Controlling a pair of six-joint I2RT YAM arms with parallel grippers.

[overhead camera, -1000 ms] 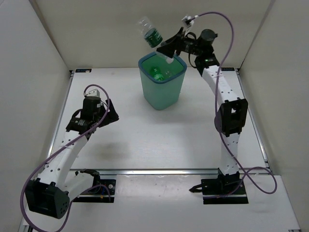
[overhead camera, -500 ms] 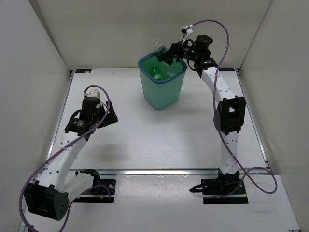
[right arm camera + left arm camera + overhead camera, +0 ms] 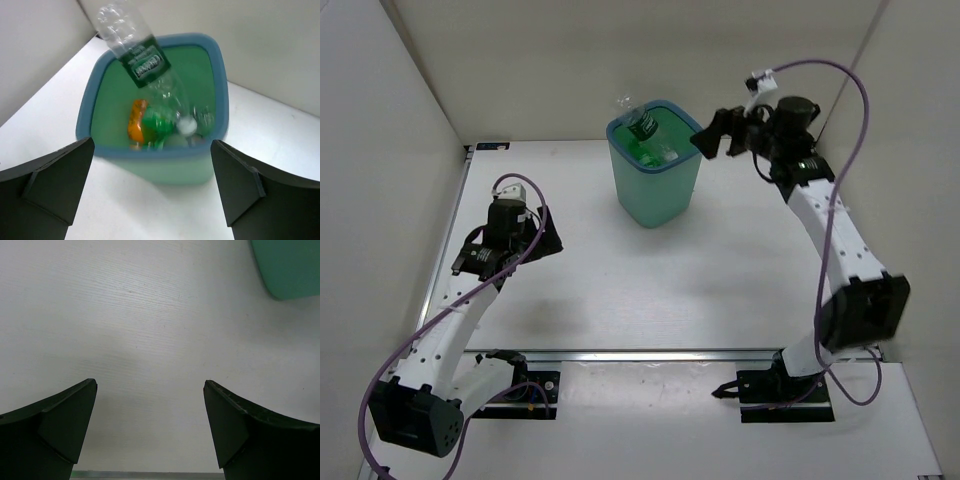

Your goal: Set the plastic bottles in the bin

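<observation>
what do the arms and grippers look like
The left arm and right arm are slim white links dotted with rows of small holes, joined by chunky black joint housings. A thin purple cable loops loosely alongside each. The left gripper and right gripper are matte black, each with two broad wedge-shaped fingers.

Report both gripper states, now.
Left gripper: open, empty.
Right gripper: open, empty; clear bottle sticks out of the bin.
</observation>
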